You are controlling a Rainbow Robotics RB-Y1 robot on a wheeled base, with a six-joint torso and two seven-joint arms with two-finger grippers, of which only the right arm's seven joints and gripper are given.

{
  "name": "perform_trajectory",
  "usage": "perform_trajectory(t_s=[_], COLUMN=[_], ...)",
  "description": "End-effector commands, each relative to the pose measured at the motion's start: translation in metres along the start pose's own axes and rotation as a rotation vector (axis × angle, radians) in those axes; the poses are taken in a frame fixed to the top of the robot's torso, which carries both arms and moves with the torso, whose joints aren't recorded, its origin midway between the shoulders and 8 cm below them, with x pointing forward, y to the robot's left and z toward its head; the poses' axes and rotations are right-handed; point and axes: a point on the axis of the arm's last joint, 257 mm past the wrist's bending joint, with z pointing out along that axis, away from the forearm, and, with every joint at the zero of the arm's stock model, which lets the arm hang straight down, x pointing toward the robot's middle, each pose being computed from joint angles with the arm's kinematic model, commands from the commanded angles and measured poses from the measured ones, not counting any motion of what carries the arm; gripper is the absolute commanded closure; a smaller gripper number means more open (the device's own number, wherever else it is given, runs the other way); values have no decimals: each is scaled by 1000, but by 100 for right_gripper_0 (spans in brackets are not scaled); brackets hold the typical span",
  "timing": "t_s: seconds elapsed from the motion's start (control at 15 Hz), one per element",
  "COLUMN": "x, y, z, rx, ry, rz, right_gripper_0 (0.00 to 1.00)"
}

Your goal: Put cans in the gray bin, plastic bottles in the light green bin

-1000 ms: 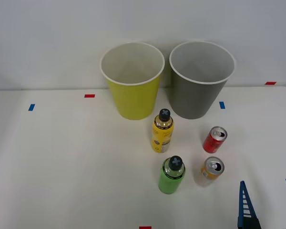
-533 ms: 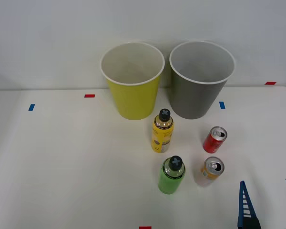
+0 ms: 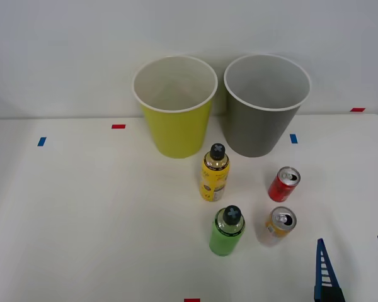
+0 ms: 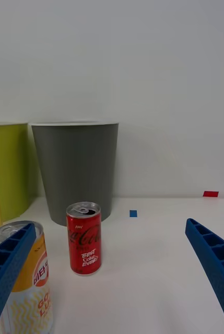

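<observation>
White table (image 3: 82, 207): held two bins at the back and four drinks containers in front of them, all upright. Light green bin (image 3: 175, 107): stood at the back, left of the gray bin (image 3: 266, 104), the two just beside each other; nothing could be seen inside either. Yellow bottle (image 3: 215, 173): black cap, label on its side, stood in front of the gap between the bins. Green bottle (image 3: 227, 231): black cap, stood nearer the robot than the yellow one, close to it. Red can (image 3: 283, 184): silver top, stood right of the yellow bottle and in front of the gray bin; in the wrist view the red can (image 4: 84, 238) showed white lettering and stood apart from the bin behind it. Orange can (image 3: 280, 222): silver top, stood just in front of the red can and right of the green bottle. Right gripper (image 3: 353, 267): raised above the near right edge of the table, fingers (image 3: 324, 270) spread wide and holding nothing, close to the orange can but not touching it. Small blue and red tape marks dotted the table.
</observation>
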Motion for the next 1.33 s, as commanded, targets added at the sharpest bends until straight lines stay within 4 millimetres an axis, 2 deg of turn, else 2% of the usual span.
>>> perform_trajectory(t_s=[0.07,0.27,0.47,0.93,1.2,1.33], x=[16,11,10,34,47,56], y=[-3,11,7,28,42,43], z=[-5,-3,0,-12,-20,-13], rx=[40,6,-39,-90,-131,-155], ry=[23,0,2,95,121,95], rz=[56,119,9,-108,-39,-37], right_gripper_0=[0,0,0,0,0,0])
